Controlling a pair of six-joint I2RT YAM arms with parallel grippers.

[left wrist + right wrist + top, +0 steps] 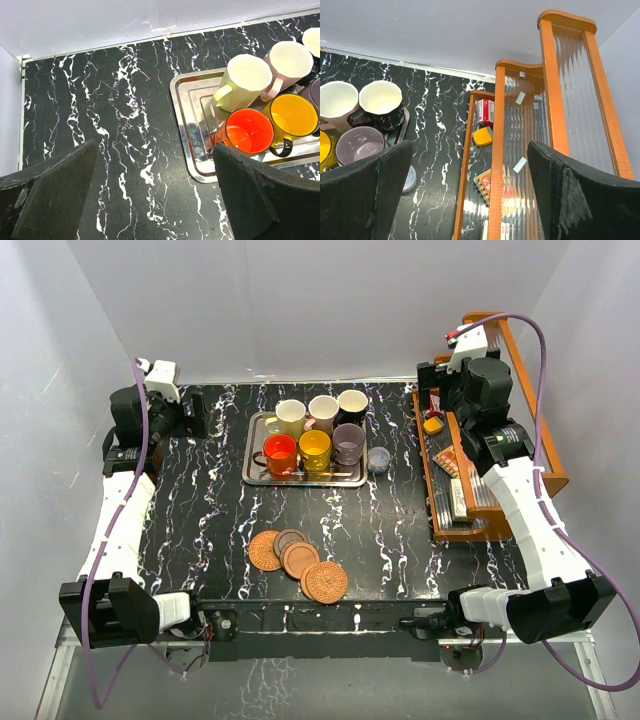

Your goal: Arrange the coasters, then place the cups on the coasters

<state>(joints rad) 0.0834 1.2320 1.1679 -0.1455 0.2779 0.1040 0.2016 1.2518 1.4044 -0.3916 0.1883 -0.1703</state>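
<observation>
Left fingers and right fingers standing wide, empty; coasters showing only overhead, wrists catching cups on tray.

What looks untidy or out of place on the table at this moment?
The coasters lie in an overlapping heap near the front edge, not spread out. The six cups stand crowded on the tray. Nothing looks spilled or broken.
</observation>
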